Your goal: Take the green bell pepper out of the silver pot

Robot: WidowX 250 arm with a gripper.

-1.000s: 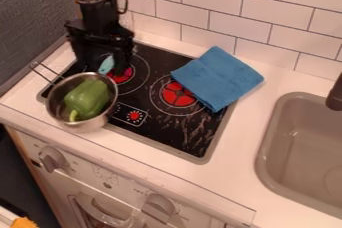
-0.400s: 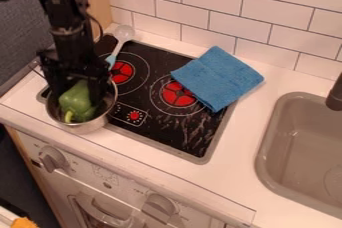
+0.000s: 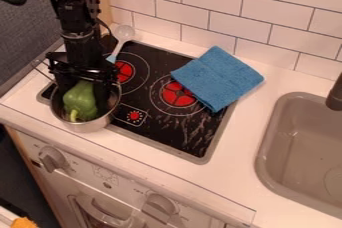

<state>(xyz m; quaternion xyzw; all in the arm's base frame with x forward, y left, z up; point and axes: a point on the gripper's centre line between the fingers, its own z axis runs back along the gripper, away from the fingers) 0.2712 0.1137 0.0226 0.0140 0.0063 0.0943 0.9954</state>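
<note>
One green bell pepper (image 3: 80, 100) in the silver pot (image 3: 87, 125).
The jaws hang down over it, whether released or clenched I cannot tell; a blue cloth (image 3: 218, 78) overlaps the stovetop (image 3: 167, 131).

White desk (image 3: 242, 144): black cooktop (image 3: 152, 124) and sink (image 3: 265, 154) set in. Silver pot (image 3: 89, 125) at cooktop's left end. Blue cloth (image 3: 217, 78) across cooktop's back right corner, partly on desk. Spoon (image 3: 123, 33) at back, its head on desk, handle toward cooktop.
</note>
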